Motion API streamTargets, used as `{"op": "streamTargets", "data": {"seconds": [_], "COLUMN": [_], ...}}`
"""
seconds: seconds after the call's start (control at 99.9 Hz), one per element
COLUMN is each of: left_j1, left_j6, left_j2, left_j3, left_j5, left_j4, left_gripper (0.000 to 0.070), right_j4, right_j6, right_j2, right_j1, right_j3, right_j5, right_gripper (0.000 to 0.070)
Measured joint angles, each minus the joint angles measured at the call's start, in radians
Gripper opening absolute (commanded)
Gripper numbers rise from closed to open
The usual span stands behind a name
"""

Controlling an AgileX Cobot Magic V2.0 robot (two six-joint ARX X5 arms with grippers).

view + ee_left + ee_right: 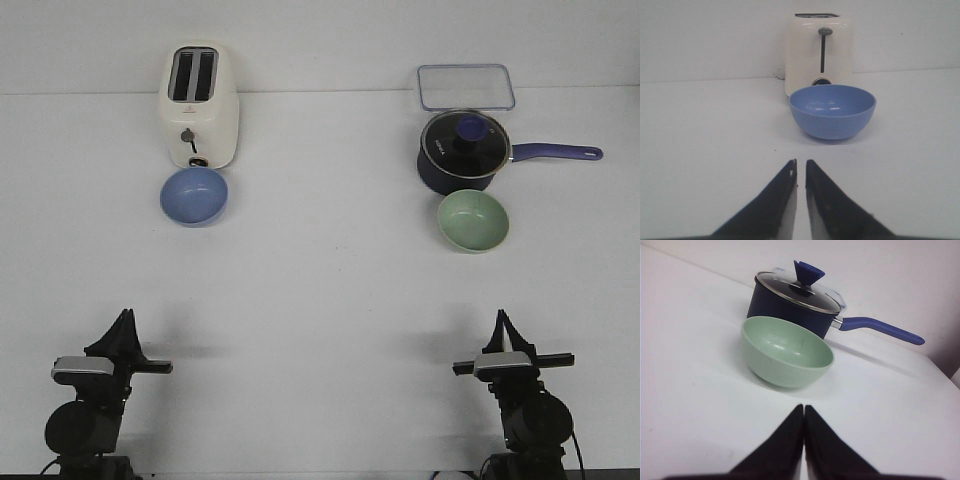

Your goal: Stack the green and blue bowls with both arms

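Before the toaster sits the blue bowl; green bowl well right. Left gripper, right gripper clenched, empty; reaching comes next.

- The place looks like a robot test bench in a lab, not a real kitchen: the white table is wide and plain, and behind it stands only a bare white wall.
- The kitchen things are set out like props: a cream toaster, a dark blue saucepan with a glass lid, a clear plastic lid, a blue bowl and a green bowl.
- Two black robot arms, the left arm and the right arm, are mounted at the near edge of the table.
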Motion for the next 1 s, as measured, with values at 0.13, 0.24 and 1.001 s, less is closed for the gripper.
{"op": "streamTargets", "data": {"seconds": [0.13,0.24,1.001], "left_j1": [0.0,0.0,0.0], "left_j6": [0.0,0.0,0.0], "left_j2": [0.0,0.0,0.0], "left_j3": [0.0,0.0,0.0], "left_j5": [0.0,0.0,0.0], "left_j4": [0.0,0.0,0.0], "left_gripper": [0.0015,0.0015,0.0015], "right_j4": [0.0,0.0,0.014], "right_j6": [0.0,0.0,0.068], "right_j2": [0.0,0.0,0.0], "right_j1": [0.0,0.0,0.0], "right_j3": [0.0,0.0,0.0], "right_j5": [0.0,0.0,-0.028], "right_gripper": [0.0001,0.0001,0.0001]}}
